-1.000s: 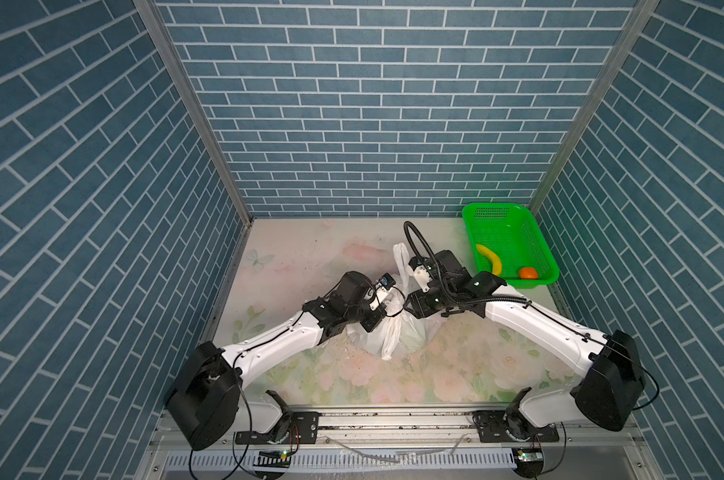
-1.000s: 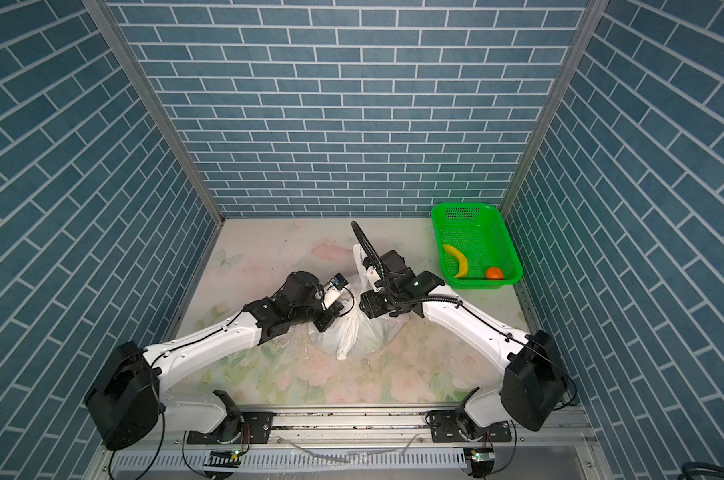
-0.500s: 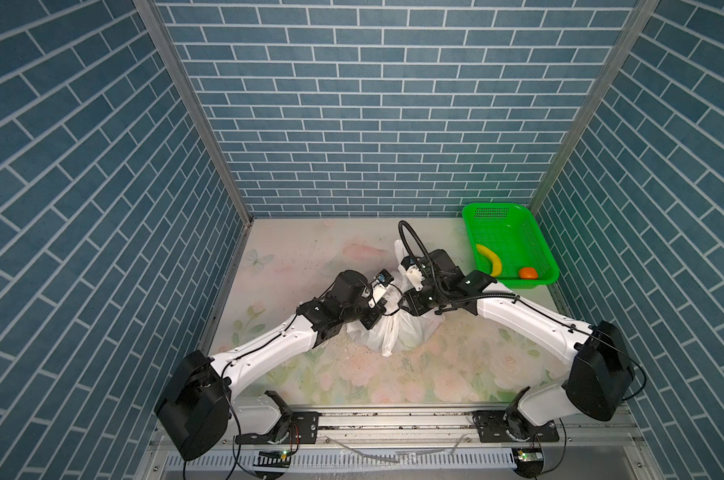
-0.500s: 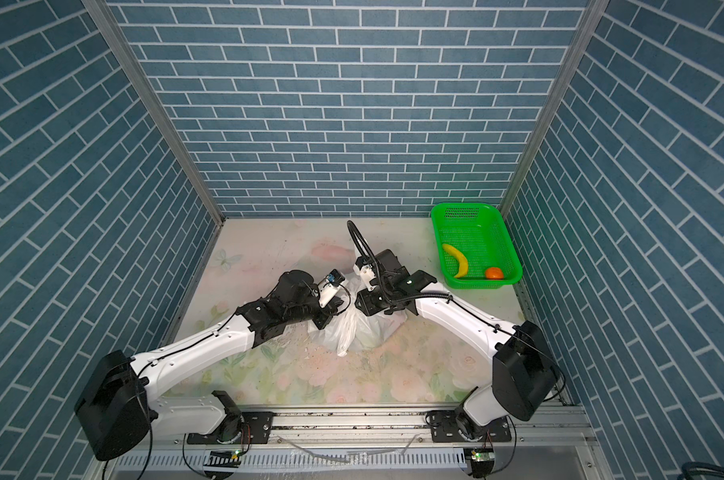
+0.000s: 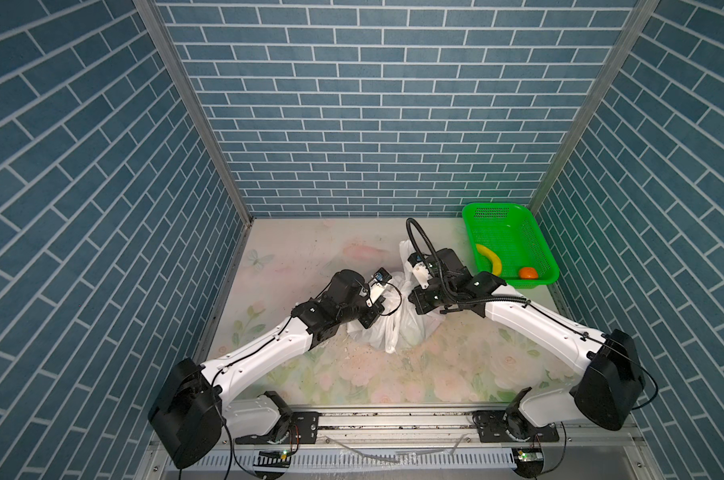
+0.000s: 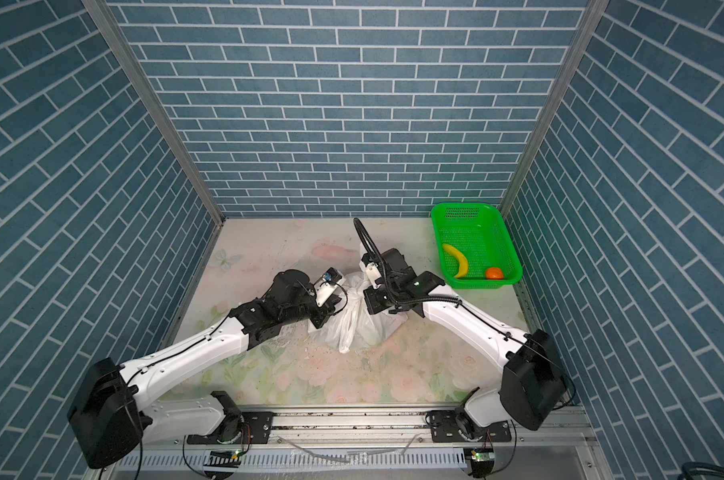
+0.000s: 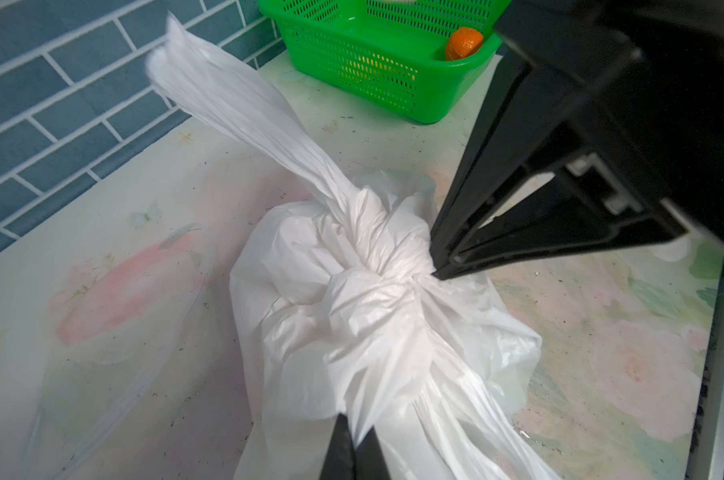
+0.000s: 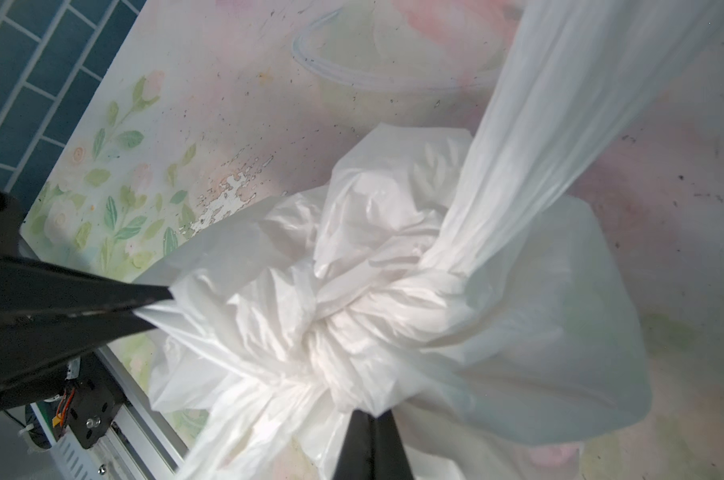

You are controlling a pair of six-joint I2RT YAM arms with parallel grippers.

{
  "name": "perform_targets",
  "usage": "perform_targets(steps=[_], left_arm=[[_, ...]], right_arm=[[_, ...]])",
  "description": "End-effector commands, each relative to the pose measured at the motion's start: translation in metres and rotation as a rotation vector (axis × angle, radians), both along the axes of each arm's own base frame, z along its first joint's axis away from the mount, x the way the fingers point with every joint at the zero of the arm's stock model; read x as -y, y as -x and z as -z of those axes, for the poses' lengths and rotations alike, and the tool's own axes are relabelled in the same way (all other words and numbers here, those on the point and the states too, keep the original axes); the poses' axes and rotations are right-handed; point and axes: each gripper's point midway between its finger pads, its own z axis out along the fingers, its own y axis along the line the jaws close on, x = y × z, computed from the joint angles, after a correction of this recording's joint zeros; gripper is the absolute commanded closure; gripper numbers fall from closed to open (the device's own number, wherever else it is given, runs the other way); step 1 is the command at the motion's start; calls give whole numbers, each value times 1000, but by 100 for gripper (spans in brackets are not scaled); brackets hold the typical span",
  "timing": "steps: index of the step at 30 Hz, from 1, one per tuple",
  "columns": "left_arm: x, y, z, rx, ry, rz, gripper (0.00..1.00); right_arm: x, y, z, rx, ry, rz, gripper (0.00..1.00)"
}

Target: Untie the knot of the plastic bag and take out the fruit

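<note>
Pinching | left fingers [image 7: 337,457] clamp plastic bag [image 7: 293,345] beside knot [image 7: 376,253] | right fingers [image 8: 352,453] clamp knot

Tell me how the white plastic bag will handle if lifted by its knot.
The plastic bag is probably floppy: its thin film creases and draws into peaks where the left gripper and right gripper pinch it. Its body slumps on the table, so it would likely sag when lifted. The knot looks tightly bunched and may hold.
</note>
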Motion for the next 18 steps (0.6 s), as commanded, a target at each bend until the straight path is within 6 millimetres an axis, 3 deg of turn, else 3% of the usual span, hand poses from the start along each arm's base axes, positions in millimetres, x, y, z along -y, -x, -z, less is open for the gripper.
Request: perform_targets(steps=[1, 6, 12, 15, 18], left_arm=[[-10, 0, -8, 40, -31, -22, 100], [-29, -4, -5, 58, -64, -73, 100], [-62, -9, 6, 46, -59, -163, 100], [-76, -11, 17, 28, -62, -204, 100], [-83, -8, 27, 11, -66, -217, 100]], right_arm=[[37, -4, 8, 5, 74, 73, 100], [85, -14, 10, -17, 91, 225, 100], [153, -18, 31, -94, 150, 480, 100], [171, -18, 37, -122, 153, 564, 100], [171, -19, 40, -147, 143, 566, 100]])
